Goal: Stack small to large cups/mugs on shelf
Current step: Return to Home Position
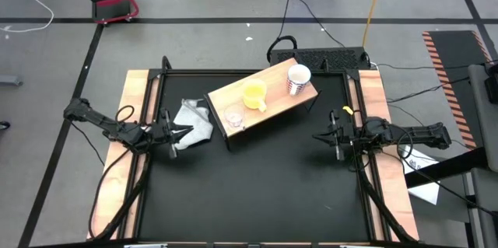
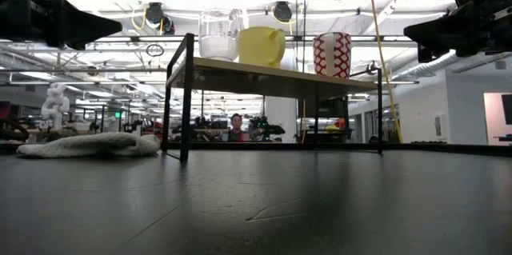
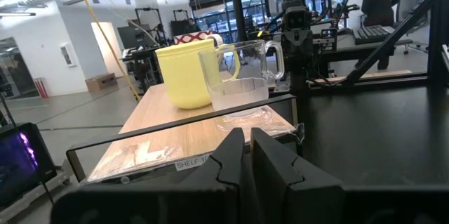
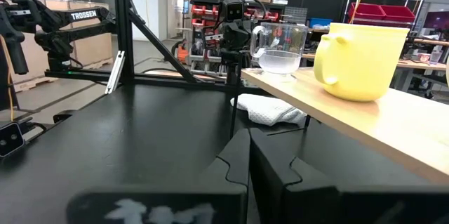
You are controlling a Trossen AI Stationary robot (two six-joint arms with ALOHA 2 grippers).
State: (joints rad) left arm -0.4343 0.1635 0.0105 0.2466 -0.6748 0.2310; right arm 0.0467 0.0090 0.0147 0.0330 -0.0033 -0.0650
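The black table (image 1: 257,193) is mostly bare in front. The shelf (image 1: 278,96) at its back holds the glass cup (image 1: 234,116), yellow mug (image 1: 254,95), and red-white mug (image 1: 299,79). Left gripper (image 1: 180,131) and right gripper (image 1: 320,136) hang near the side edges, fingers together.

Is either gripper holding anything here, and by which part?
Nothing is held. The left gripper and right gripper are both shut and empty, apart from the shelf, where the glass cup, yellow mug and white and red mug stand free.

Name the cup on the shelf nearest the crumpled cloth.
The small clear glass cup: it ends the row toward the white-grey cloth; the yellow handled mug stands mid-row, the white red-patterned mug farthest off.
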